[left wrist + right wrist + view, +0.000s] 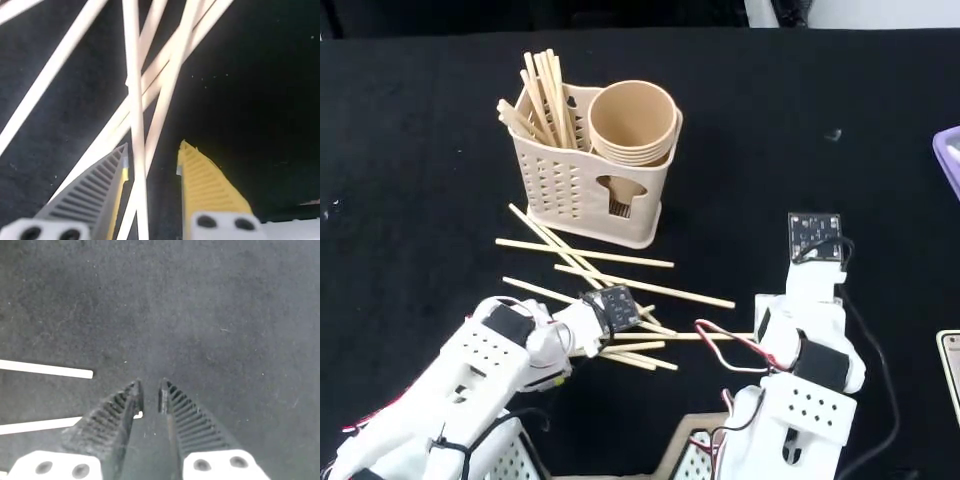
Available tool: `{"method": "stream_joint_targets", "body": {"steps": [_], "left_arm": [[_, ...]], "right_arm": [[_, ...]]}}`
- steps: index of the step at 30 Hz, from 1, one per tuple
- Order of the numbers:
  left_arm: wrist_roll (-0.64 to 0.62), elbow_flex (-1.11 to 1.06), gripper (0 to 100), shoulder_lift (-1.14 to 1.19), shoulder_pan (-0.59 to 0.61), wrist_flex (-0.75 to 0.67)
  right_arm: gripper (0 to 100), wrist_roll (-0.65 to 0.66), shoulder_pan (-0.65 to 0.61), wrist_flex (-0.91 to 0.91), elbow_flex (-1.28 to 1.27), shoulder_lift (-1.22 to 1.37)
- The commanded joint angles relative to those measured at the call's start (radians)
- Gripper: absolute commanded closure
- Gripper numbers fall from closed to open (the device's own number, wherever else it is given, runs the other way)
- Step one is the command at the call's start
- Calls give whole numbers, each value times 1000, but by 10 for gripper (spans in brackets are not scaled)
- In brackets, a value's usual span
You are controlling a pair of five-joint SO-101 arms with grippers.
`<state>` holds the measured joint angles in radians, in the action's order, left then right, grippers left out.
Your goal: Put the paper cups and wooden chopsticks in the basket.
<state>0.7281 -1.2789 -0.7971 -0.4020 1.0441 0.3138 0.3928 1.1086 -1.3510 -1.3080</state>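
Left tool [153,145] low over the loose chopsticks [610,275], jaws apart, with one stick running through the gap but not pinched.

Its arm leans in from the front-left corner of the worktop [420,200], wrist tipped down onto the scattered pile. The right tool [149,382] is all but closed and empty, pointing down at black cloth just past two stick ends, its arm folded at the front edge. Beyond the pile stands the basket [575,195], holding stacked paper cups [632,120] and upright chopsticks. A purple item [948,160] sits at the right edge.
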Motion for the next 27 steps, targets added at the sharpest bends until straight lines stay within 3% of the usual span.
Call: {"method": "stream_joint_targets", "body": {"steps": [1, 8, 11, 27], "left_arm": [[-8, 5, 823, -14, -2, -21], [-15, -15, 843, -12, -1, -97], [-17, 54, 979, -14, -2, -17], [34, 348, 970, -14, -15, 391]], "right_arm": [[928, -11, -17, -18, 5, -18], [928, -12, -17, -18, 5, -18], [928, -12, -17, -18, 5, -18], [928, -12, -17, -32, -13, -19]]}}
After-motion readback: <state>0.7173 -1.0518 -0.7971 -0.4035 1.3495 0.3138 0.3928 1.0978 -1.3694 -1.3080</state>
